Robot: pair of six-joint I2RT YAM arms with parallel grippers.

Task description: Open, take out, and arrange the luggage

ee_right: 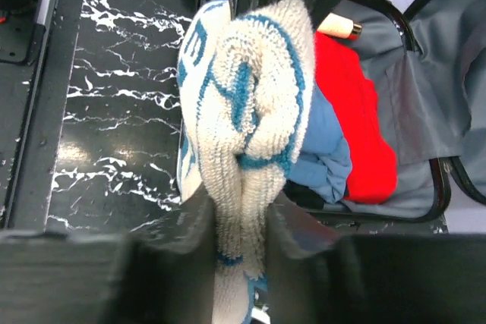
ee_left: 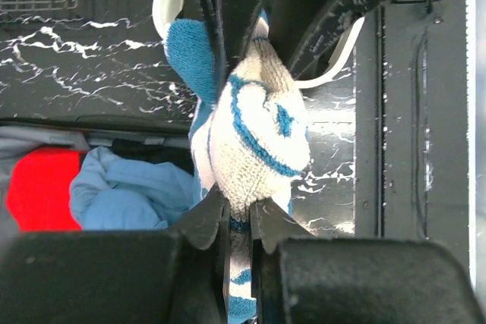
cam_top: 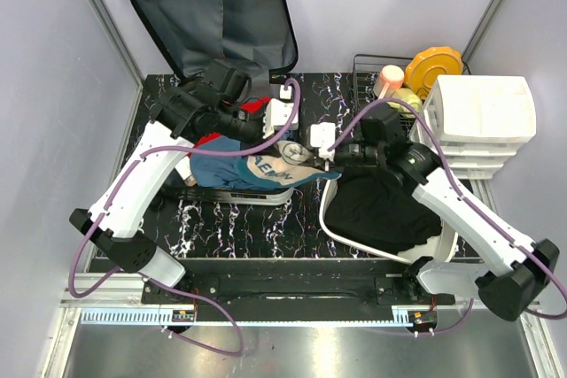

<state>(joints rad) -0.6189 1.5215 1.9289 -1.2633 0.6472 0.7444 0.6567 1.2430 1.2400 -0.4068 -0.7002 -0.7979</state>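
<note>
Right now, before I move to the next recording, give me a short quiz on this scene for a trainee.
1. True or false: the lid of the luggage stands open.
2. The blue-and-white knit is clamped by: A) the robot's left arm alone, B) its right arm alone, C) both arms.
3. Fill in the blank: the white basin holds a ___ garment.

Key
1. True. The lid leans up at the back, with its grey lining showing.
2. C. The left hand and the right hand each pinch the knit.
3. Black. The black garment lies in the basin.
</note>
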